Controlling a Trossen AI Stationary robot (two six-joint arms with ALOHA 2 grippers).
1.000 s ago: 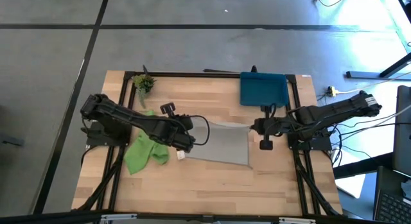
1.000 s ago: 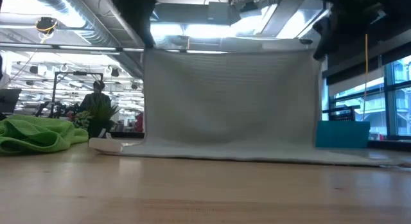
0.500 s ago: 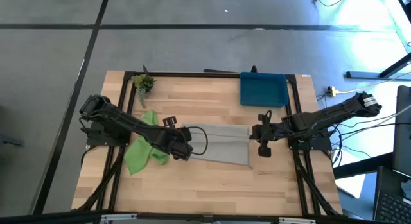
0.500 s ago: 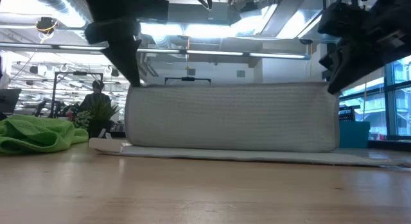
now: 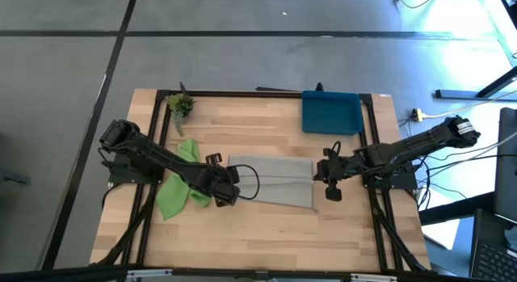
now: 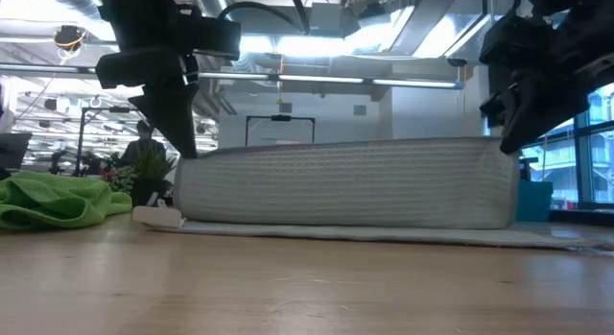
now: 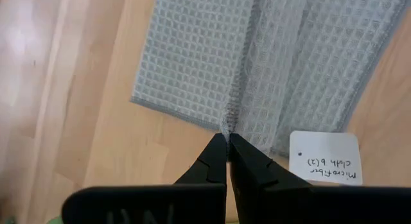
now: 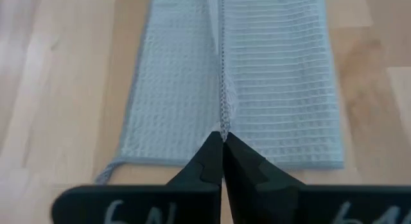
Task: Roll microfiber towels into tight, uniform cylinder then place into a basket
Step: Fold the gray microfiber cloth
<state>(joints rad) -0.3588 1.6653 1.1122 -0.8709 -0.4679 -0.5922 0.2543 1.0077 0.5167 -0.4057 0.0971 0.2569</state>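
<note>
We see the grey microfiber towel (image 5: 272,182) stretched between the two hands, its raised fold running from one to the other while the rest lies on the table (image 5: 266,128). The left hand (image 7: 227,137) is pinched closed on the fold at the end bearing the white tag (image 7: 324,158). The right hand (image 8: 222,138) grips the opposite end, fingers together. The lime green towel (image 5: 179,189) lies crumpled just behind the left hand; the blue basket (image 5: 331,111) sits beyond the right hand.
</note>
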